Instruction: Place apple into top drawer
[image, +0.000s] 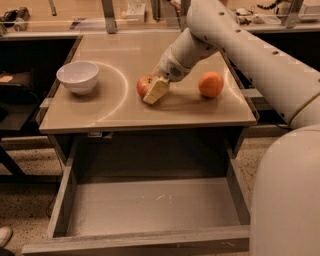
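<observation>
The apple, red with yellowish patches, sits on the tan tabletop near its middle. My gripper reaches down from the upper right and is right at the apple, its cream tip covering the apple's right side. The apple rests on the table. The top drawer is pulled wide open below the table's front edge, grey and with nothing in it.
A white bowl stands at the table's left. An orange round fruit lies right of the apple. My white arm crosses from the upper right and my base fills the lower right, beside the drawer.
</observation>
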